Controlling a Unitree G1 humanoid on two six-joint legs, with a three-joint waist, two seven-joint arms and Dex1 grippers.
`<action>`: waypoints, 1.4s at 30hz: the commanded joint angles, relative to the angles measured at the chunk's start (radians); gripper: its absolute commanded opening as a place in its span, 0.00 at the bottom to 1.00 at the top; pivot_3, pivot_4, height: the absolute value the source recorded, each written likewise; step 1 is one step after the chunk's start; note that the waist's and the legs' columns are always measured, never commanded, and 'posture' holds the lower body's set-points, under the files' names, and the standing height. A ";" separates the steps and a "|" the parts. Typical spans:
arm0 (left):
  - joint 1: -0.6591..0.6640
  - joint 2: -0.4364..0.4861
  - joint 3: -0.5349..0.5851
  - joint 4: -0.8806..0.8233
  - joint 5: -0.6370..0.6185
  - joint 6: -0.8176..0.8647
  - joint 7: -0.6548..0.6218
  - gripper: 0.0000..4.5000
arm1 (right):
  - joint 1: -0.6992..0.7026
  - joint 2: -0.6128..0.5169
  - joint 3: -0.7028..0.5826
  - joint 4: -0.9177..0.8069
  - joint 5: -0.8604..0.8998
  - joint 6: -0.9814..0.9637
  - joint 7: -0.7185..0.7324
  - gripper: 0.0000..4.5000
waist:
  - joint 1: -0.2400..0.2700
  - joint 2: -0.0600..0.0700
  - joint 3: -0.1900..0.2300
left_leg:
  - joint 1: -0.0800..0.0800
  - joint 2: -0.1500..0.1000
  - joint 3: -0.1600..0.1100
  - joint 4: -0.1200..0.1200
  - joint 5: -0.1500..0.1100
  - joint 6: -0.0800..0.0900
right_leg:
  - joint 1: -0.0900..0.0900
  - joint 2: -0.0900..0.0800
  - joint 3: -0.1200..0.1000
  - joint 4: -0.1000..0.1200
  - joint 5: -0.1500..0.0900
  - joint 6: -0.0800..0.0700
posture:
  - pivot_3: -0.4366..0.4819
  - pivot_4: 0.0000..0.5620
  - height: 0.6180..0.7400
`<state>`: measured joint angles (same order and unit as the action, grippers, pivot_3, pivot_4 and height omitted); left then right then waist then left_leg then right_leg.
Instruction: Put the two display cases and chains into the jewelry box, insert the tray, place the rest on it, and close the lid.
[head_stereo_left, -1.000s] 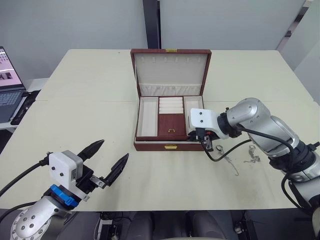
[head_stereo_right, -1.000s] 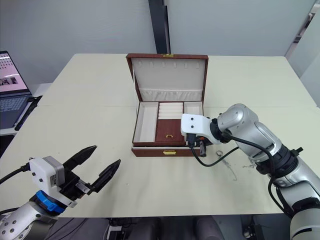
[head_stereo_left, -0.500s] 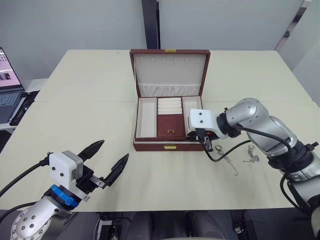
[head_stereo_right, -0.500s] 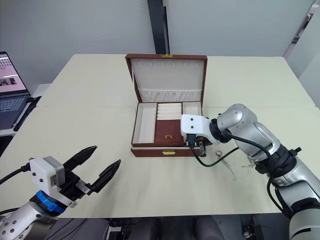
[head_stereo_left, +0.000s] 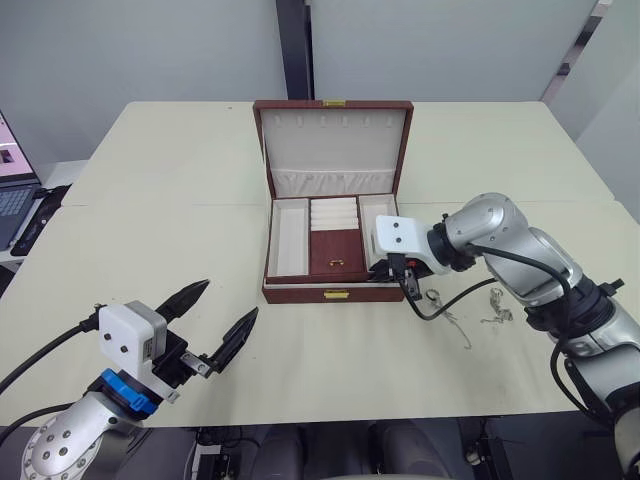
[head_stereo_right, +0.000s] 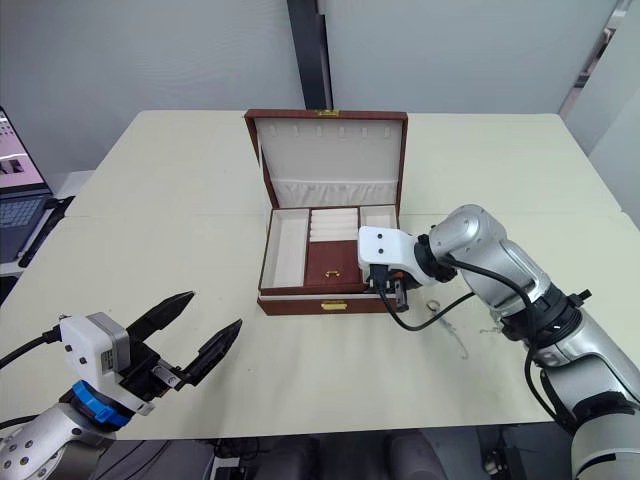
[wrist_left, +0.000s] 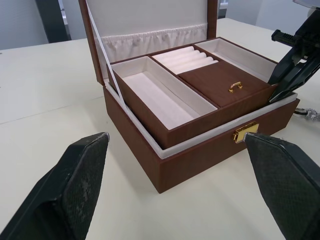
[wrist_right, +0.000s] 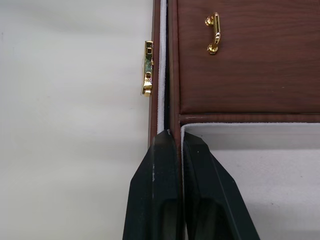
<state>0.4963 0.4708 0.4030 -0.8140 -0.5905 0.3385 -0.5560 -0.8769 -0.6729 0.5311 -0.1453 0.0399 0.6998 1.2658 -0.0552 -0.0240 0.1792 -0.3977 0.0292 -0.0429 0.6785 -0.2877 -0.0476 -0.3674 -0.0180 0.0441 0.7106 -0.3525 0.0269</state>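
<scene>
Now your right tool (wrist_right: 171, 145) pinches the tray (head_stereo_left: 335, 248) wall at the front right corner of the open jewelry box (head_stereo_left: 330, 205) mid-desk (head_stereo_left: 180, 200); your left tool (head_stereo_left: 220, 318) hovers spread, near the front edge.

Silver arms — black-fingered grippers

A cream table (head_stereo_left: 160, 200) bears the jewelry box (head_stereo_left: 330, 210) and chains (head_stereo_left: 497, 314).
</scene>
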 joint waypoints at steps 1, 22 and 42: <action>-0.002 0.006 0.005 -0.014 -0.006 -0.014 0.001 1.00 | 0.003 0.022 0.012 0.024 -0.006 -0.020 -0.002 0.00 | -0.002 0.000 0.000 | 0.000 0.000 0.000 0.000 0.000 0.000 | 0.000 0.000 0.000 0.000 0.000 0.000 | 0.48 0.27 1.00; -0.018 0.009 -0.002 -0.003 0.002 -0.012 0.000 1.00 | -0.018 0.051 -0.006 0.035 -0.007 0.018 0.006 0.00 | -0.006 0.001 0.001 | 0.000 0.000 -0.001 -0.001 0.000 0.000 | -0.001 0.001 0.000 0.000 0.000 0.000 | 0.48 0.27 1.00; -0.042 0.012 -0.009 0.014 0.007 -0.013 -0.004 1.00 | -0.024 0.021 -0.020 -0.022 0.031 0.058 0.014 0.00 | 0.003 0.001 0.002 | -0.002 0.000 -0.002 -0.001 0.000 0.000 | -0.002 0.000 0.000 -0.002 0.000 0.000 | 0.48 0.27 1.00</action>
<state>0.4562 0.4742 0.3990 -0.7892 -0.5835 0.3385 -0.5580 -0.8847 -0.6505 0.5300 -0.1313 0.0588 0.7692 1.2763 -0.0524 -0.0226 0.1810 -0.4000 0.0288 -0.0445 0.6776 -0.2877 -0.0477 -0.3689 -0.0183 0.0439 0.7090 -0.3525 0.0266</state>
